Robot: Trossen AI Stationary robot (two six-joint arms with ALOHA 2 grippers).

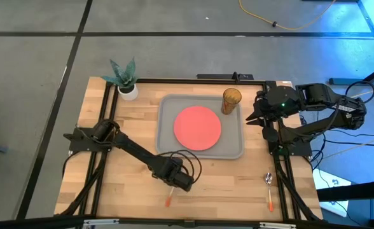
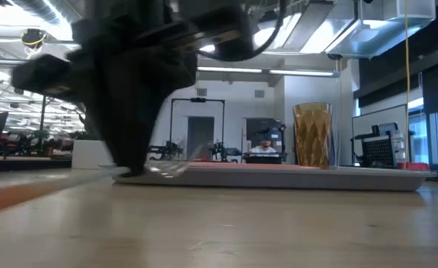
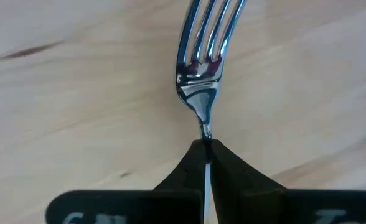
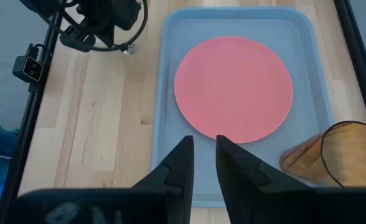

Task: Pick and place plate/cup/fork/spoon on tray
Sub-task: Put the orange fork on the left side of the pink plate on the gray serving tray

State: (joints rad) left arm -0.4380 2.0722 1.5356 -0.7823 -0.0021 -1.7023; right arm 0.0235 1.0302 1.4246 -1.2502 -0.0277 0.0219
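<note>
Pinched fork (image 3: pixel 201 68) (shiny silver tines, slim neck) lies over pale wood.

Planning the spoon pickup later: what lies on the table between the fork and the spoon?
Nothing: in the high view, bare wood table runs from the fork, held by the shut left gripper, across to the spoon.

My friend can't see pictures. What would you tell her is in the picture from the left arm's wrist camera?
The left pincer is shut on the thin neck of a shiny metal fork, seen close up. The fork's tines point away from the camera, over a pale wooden table.
</note>
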